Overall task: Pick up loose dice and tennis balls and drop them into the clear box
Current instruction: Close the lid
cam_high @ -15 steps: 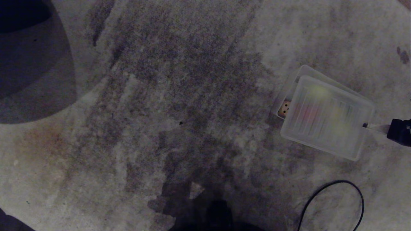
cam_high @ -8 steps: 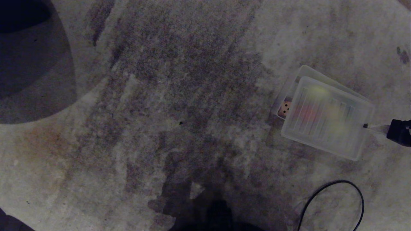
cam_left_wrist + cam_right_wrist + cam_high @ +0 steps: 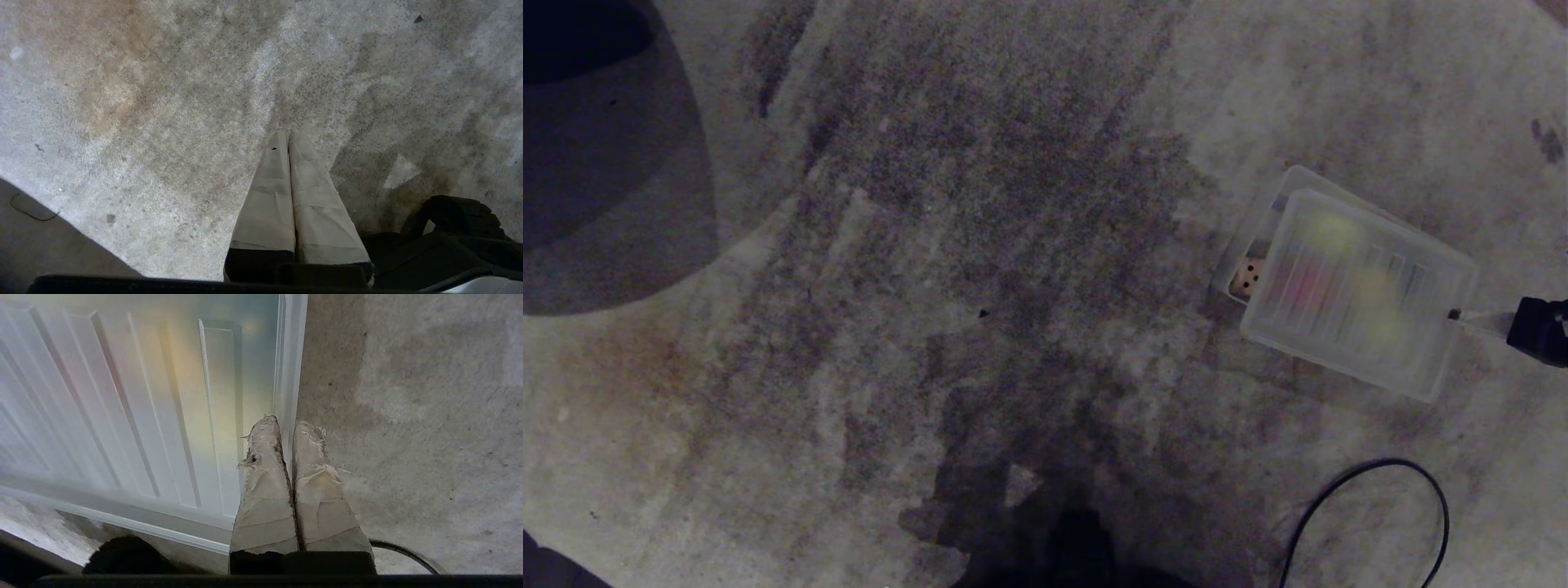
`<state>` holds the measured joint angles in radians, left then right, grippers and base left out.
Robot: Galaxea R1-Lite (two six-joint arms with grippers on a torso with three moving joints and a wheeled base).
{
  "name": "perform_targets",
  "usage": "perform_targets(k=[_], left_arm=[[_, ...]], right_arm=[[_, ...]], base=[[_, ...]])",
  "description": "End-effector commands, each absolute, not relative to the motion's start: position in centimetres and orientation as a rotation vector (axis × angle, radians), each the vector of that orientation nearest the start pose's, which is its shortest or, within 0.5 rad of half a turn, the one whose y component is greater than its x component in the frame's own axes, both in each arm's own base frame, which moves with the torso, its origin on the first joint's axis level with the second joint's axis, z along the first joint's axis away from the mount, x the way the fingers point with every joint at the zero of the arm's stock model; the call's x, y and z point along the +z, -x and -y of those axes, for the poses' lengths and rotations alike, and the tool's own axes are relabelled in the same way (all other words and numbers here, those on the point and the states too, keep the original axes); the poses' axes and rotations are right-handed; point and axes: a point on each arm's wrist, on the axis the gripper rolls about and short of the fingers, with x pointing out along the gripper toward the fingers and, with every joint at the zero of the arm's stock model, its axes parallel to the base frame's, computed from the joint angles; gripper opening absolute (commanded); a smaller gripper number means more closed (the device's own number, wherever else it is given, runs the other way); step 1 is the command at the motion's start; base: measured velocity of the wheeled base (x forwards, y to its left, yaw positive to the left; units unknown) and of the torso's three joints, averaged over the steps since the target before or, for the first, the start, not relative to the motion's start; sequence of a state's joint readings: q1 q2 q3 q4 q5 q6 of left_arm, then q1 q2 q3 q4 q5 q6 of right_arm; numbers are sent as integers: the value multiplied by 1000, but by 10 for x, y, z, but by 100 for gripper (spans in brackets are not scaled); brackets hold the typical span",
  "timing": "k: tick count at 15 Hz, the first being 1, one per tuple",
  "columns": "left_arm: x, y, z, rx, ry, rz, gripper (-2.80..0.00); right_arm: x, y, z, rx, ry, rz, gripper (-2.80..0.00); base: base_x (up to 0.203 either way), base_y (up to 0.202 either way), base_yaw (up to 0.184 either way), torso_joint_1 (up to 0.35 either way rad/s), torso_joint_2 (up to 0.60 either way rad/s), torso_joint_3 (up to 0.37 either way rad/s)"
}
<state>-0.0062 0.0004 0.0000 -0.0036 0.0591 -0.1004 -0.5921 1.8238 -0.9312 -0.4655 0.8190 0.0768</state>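
The clear box [image 3: 1264,214] sits on the floor at the right, mostly covered by a ribbed translucent lid [image 3: 1356,327]. A tan die [image 3: 1246,276] shows in the uncovered strip of the box. Through the lid I see only blurred shapes, a red one [image 3: 1303,286] and some yellow-green ones [image 3: 1333,230]. No loose dice or tennis balls show on the floor. My right gripper [image 3: 1454,317] [image 3: 289,425] is shut on the lid's [image 3: 143,416] right rim. My left gripper [image 3: 288,134] is shut, holds nothing, and hangs over bare floor.
A black cable [image 3: 1376,506] loops on the floor near me at the right, and it also shows in the right wrist view as a cable [image 3: 404,552]. A dark rounded shadow [image 3: 605,180] covers the far left. The stained concrete floor [image 3: 980,310] fills the middle.
The lid in my right gripper has crept slightly away from me. The box and the tan die have kept still.
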Motion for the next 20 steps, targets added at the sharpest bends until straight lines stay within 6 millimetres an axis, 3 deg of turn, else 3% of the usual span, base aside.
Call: perform_targets(k=[1, 14, 15, 20], left_arm=[[75, 23, -1, 54, 103, 3, -280], [76, 23, -1, 54, 102, 4, -280], [75, 23, -1, 54, 101, 3, -280], [76, 23, -1, 54, 101, 4, -280]], right_arm=[[168, -284, 171, 210, -371, -321, -280], [169, -288, 172, 215, -370, -318, -280], [169, -288, 171, 215, -374, -318, 0], [169, -288, 171, 213, -378, -319, 0]], base=[[0, 0, 0, 0, 0, 0], [0, 0, 0, 0, 0, 0], [0, 0, 0, 0, 0, 0], [0, 0, 0, 0, 0, 0]])
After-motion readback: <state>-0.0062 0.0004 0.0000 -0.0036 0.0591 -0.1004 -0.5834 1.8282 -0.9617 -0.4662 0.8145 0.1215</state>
